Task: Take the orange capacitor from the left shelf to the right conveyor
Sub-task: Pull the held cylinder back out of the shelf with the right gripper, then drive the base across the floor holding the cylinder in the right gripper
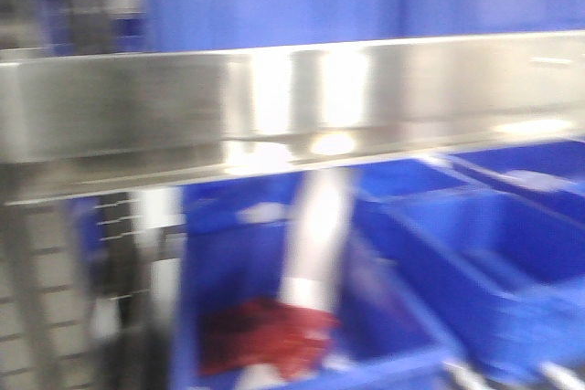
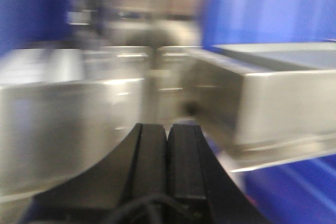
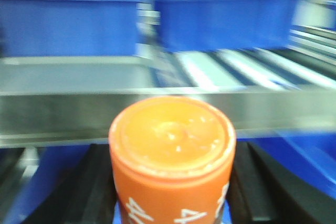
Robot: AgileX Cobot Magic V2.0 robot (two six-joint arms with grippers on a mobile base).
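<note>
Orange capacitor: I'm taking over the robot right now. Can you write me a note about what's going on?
Left gripper: shut, holding nothing, facing the shelf.
Right gripper: shut on the capacitor, held upright, with the shelf rail and blue bins behind it.
Done: capacitor grabbed.
Left: carry it to the conveyor, which is in view, and let go.
All the pictures are blurred.
</note>
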